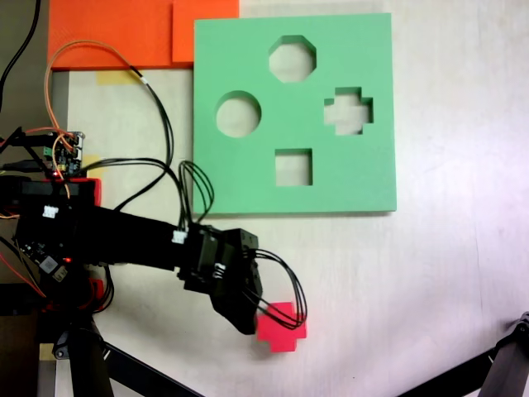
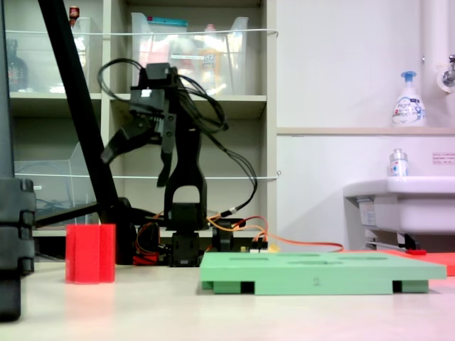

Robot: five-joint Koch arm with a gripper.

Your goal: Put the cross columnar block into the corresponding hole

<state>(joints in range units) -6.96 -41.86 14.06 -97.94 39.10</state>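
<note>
One red cross block (image 2: 90,253) on table; one green board (image 1: 293,112), four cutouts; tool (image 2: 135,145) raised, open, empty.

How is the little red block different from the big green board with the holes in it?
The red cross-shaped foam block stands upright like a short column in the second exterior view; the green square foam board lies flat and wide. The block is solid and far smaller; the board is pierced by four cutouts, among them a cross-shaped hole. Both rest on the pale table, apart from each other.

No text can be read in either view. The soap bottle (image 2: 409,99) carries a label, but its print is too small to read. A small sign (image 2: 442,158) on the wall is blurred too.
</note>
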